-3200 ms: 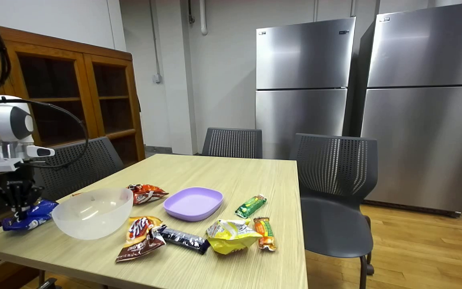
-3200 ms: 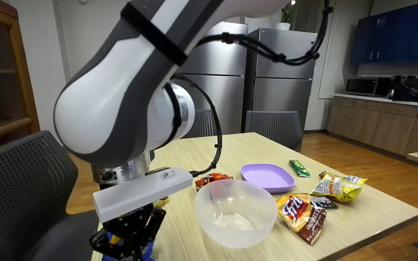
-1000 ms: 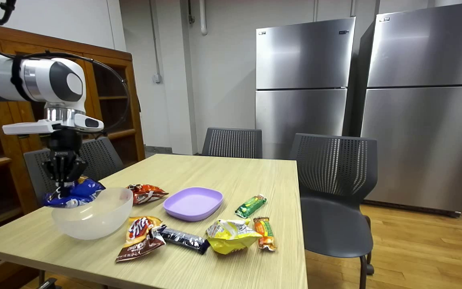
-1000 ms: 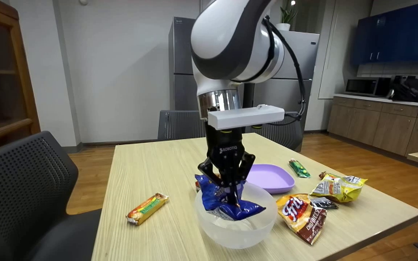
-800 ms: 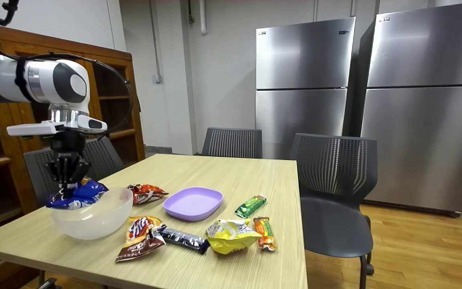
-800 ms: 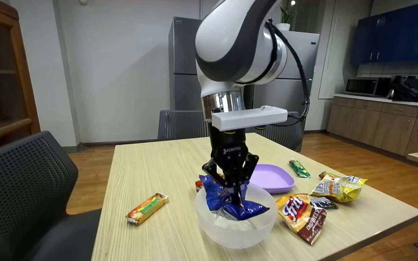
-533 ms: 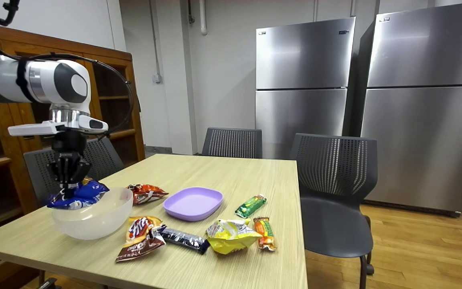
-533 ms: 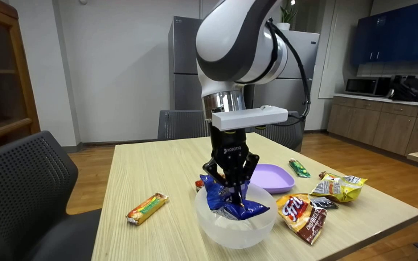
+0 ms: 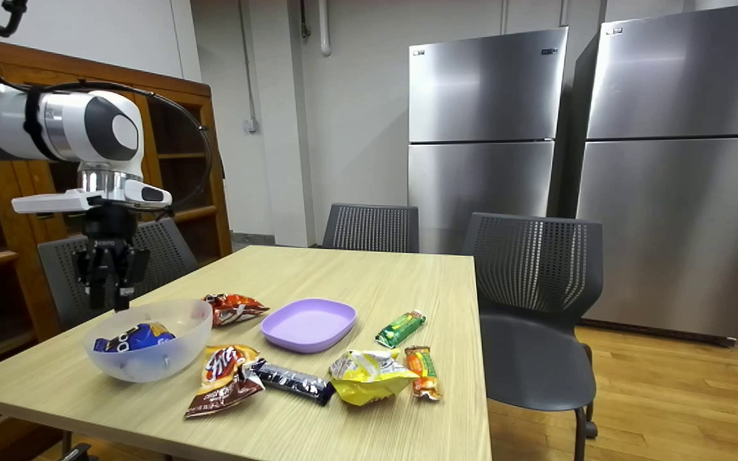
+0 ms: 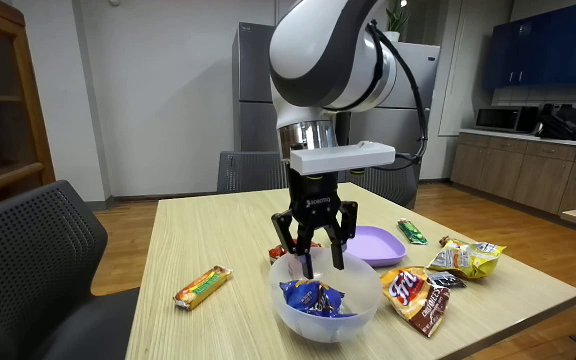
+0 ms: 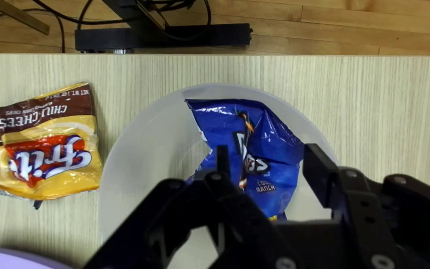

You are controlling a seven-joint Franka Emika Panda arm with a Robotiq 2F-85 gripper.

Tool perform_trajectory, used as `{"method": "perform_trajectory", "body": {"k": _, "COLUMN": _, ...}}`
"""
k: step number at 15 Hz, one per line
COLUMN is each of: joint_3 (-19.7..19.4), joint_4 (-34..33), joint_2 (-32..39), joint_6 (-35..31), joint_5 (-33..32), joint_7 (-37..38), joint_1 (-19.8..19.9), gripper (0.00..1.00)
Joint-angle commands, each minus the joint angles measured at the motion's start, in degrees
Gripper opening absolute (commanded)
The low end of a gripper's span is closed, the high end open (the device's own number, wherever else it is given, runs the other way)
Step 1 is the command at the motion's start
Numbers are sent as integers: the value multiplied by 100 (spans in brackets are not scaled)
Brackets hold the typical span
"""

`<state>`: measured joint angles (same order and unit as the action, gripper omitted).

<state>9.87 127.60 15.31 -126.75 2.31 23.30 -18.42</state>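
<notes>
Close to the near edge of the tabletop (image 9: 356, 275), as I see it, lies a brown-and-orange chip bag (image 9: 225, 382); toward the left corner stands a frosted bowl (image 9: 180, 353) with a blue chip bag (image 9: 135, 337) resting inside. Just above hangs the claw (image 10: 323, 271), spread partway apart, holding nothing. Farther in sits a purple plate (image 9: 309, 321), with a gray chair (image 9: 372, 227) beyond the far edge.

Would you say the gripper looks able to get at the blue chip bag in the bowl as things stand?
Probably yes: the open gripper hangs above the blue chip bag, and the bowl is open at the top.
</notes>
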Motion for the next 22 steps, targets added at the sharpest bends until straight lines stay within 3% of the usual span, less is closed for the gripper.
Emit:
{"method": "perform_trajectory", "body": {"k": 1, "joint_3": 108, "joint_4": 82, "joint_2": -345, "joint_6": 0, "joint_5": -23, "joint_7": 190, "joint_1": -49, "gripper": 88}}
{"method": "perform_trajectory", "body": {"k": 3, "joint_3": 169, "joint_4": 22, "joint_2": -430, "joint_6": 77, "joint_5": 32, "joint_7": 175, "joint_1": -72, "gripper": 99}}
{"method": "perform_trajectory", "body": {"k": 4, "joint_3": 221, "joint_4": 1, "joint_2": -485, "joint_6": 114, "joint_5": 24, "joint_7": 68, "joint_1": -76, "gripper": 100}}
{"method": "perform_trajectory", "body": {"k": 5, "joint_3": 167, "joint_4": -23, "joint_2": -248, "joint_6": 4, "joint_5": -14, "joint_7": 37, "joint_1": -12, "gripper": 91}}
{"method": "perform_trajectory", "body": {"k": 6, "joint_3": 204, "joint_4": -27, "joint_2": -302, "joint_6": 7, "joint_5": -13, "joint_7": 36, "joint_1": -22, "gripper": 99}}
{"method": "perform_trajectory", "body": {"k": 12, "joint_3": 229, "joint_4": -26, "joint_2": -363, "joint_6": 10, "joint_5": -14, "joint_7": 37, "joint_1": -47, "gripper": 100}}
{"method": "perform_trajectory", "body": {"k": 22, "joint_3": 102, "joint_4": -1423, "joint_2": 697, "joint_6": 113, "joint_5": 308, "joint_7": 1490, "joint_1": -221, "gripper": 100}}
